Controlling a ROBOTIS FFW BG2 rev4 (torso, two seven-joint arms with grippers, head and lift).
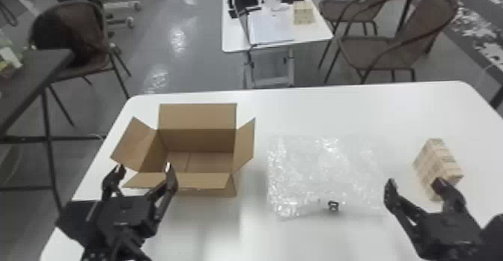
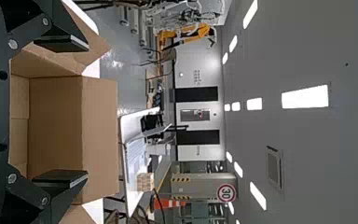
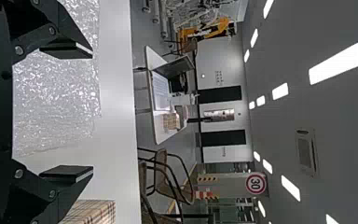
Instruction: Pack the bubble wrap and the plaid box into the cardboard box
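Right gripper (image 1: 414,183) is at the lower right of the head view, fingers spread pretty wide, and one fingertip overlaps the near end of the plaid box (image 1: 436,159). That box sits at the right of the frame, with the bubble wrap (image 1: 325,174) spread flat just right of center. There's a little black thing (image 1: 333,205) by the wrap's near edge. Left gripper (image 1: 145,166) is lower left, also wide, right around the near left part of the cardboard box (image 1: 198,116); can't tell if they're touching. Box is left of center, flaps folded out, all on the white table (image 1: 355,103). Top center, there's another table (image 1: 234,41) with a laptop, plus chairs (image 1: 396,51) upper right.
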